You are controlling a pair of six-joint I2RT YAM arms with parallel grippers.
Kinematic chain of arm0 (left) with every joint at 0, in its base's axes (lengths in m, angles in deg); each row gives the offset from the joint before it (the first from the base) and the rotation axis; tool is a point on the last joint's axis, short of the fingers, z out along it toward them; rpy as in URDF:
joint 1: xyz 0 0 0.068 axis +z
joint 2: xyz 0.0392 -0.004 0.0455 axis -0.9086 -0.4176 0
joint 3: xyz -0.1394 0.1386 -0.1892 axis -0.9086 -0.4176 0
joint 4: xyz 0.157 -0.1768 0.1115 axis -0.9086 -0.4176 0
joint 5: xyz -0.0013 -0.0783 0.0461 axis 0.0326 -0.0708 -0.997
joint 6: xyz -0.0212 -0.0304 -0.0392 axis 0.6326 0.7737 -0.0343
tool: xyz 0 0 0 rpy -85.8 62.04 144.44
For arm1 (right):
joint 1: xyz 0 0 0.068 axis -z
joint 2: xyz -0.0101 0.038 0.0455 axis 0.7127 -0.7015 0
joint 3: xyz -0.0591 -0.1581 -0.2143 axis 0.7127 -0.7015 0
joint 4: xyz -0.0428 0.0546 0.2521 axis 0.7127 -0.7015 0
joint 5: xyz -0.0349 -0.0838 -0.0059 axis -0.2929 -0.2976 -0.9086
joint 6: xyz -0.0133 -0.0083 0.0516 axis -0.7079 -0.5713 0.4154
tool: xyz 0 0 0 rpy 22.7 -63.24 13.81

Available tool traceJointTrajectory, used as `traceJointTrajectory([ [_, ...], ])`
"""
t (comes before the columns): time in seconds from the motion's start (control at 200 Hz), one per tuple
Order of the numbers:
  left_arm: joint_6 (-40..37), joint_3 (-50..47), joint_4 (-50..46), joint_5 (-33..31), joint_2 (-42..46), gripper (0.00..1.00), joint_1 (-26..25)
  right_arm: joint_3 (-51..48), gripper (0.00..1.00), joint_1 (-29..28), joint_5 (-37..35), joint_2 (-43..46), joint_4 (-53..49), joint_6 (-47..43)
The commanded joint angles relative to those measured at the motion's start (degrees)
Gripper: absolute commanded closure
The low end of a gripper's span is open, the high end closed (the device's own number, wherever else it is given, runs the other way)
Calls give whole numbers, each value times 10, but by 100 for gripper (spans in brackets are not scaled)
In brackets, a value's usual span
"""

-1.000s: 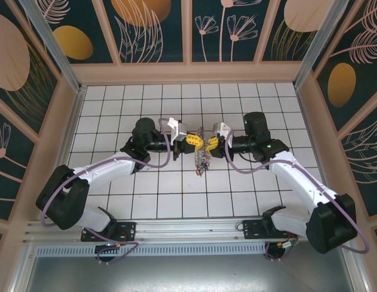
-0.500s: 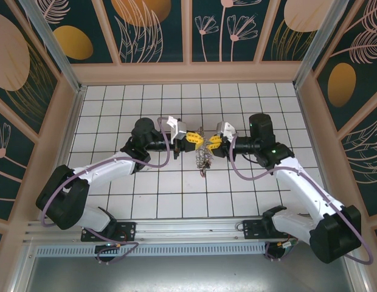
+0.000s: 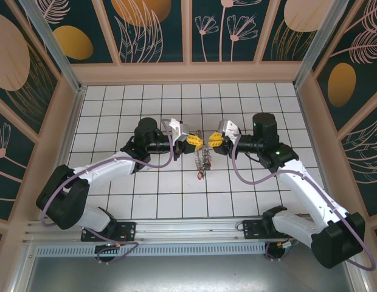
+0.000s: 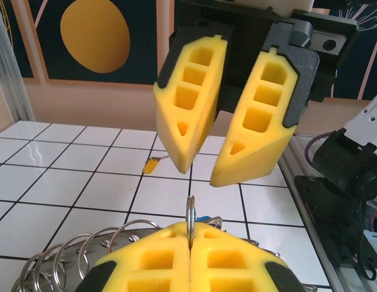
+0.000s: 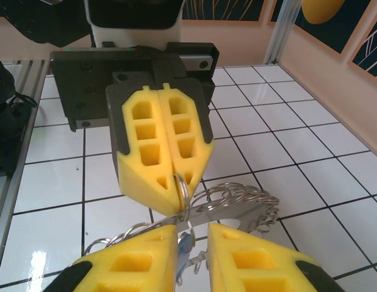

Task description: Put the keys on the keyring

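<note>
- judging the step in hand as steadying the keyring between the two arms, so that a coil can be opened for another key.
- clamping the thin ring edge-on in the left gripper, its yellow pads pressed flat together on the wire.
- hanging the bunch of keys from the ring, just below and between the two grippers, over the middle of the white tiles.
- fanning several smaller rings out beside the pads, as seen from both wrist cameras.
- pointing the right gripper straight at the left one, fingers spread apart and straddling the ring with nothing pinched; touching the wire or not, impossible to tell.
- reaching both arms inward from either side, forearms low and roughly level, wrists aimed at each other and fingertips nearly meeting.
- noting one loose yellow-tagged key lying on the tiles beyond the grippers, well apart from the bunch.
- calling next, at a guess, for closing the right fingers on the ring beside the left grip, gently and squarely, since thin wire seems likely to twist or slip out from soft pads.
- counting the task as only part done, with that key not yet on the ring.
</note>
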State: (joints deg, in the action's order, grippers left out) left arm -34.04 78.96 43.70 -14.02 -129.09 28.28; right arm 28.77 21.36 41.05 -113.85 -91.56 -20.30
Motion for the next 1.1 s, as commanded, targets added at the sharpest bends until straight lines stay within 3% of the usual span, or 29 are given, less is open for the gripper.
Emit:
traceJointTrajectory([
  [0.0,-14,28,13,3,-3,100,-1,24,80,-9,26,-13,2,-12],
  [0.24,-22,34,-2,5,-8,100,-1,47,81,-18,28,-53,-22,-36],
  [0.5,-28,33,-9,3,-6,100,-1,53,100,-20,6,-77,-43,-42],
  [0.611,-24,32,4,8,-4,100,-1,46,100,-19,18,-81,-43,-43],
  [0.726,-30,34,-2,3,-4,100,-1,35,83,-15,12,-69,-28,-32],
  [1.096,-49,33,-35,-10,4,100,-1,-9,73,4,7,-40,-19,1],
])
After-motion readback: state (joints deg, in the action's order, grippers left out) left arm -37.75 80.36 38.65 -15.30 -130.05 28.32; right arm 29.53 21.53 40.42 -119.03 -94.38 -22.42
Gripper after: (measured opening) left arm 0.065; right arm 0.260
